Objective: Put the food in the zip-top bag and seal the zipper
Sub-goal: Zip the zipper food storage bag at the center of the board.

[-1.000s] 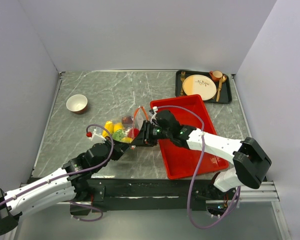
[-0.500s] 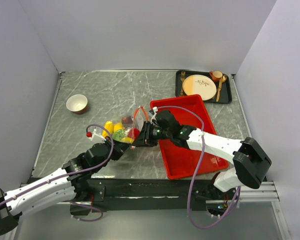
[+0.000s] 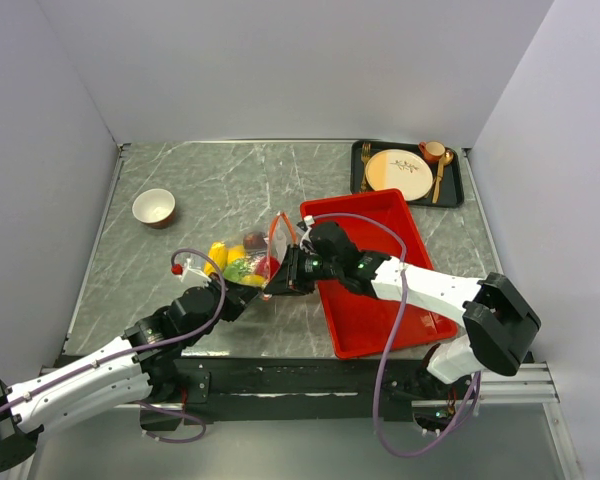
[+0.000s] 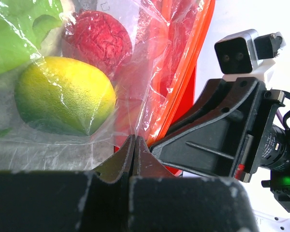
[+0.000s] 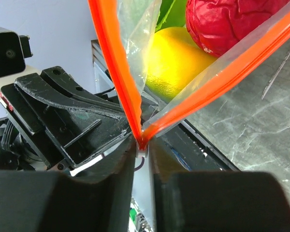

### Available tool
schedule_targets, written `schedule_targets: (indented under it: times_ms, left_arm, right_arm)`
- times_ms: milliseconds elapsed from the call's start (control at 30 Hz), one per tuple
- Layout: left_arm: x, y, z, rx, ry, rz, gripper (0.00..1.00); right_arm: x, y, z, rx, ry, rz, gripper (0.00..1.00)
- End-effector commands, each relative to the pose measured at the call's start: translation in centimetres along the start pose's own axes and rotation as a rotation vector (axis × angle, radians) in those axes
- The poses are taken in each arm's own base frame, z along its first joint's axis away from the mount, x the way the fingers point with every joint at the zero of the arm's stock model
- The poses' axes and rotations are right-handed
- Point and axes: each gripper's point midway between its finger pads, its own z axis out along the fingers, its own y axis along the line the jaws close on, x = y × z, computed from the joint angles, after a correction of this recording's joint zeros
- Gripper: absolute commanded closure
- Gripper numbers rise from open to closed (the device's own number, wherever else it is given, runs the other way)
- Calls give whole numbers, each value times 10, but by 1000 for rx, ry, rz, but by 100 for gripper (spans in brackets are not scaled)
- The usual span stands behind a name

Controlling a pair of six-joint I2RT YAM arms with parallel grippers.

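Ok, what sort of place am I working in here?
Probably a lab test cell, not a real kitchen: a marble-look table boxed in by bare grey walls, toy food in a bag, and a staged plate on a black tray.

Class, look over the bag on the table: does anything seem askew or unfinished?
Yes: the zipper gapes. Its two orange strips spread in a V from the right gripper, so the zip-top bag holding the food lies unsealed.
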Motion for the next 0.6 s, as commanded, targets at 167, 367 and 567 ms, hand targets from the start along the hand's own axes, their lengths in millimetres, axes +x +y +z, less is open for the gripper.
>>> schedule_targets:
  times_ms: [167,367,567]
  left_arm:
    - [-7,-14,-3,42,-26,-20,99]
    - [-4,-12,-5,44,-8,-5,99]
    - [1,-8,-7,55,15,-9,99]
  right_arm:
    - [-5,20,-7,-58,-36,-27,94]
    - [-16,23,-12,-72,-92,-11,94]
    - [-29,23,-16,-82,-131,10,93]
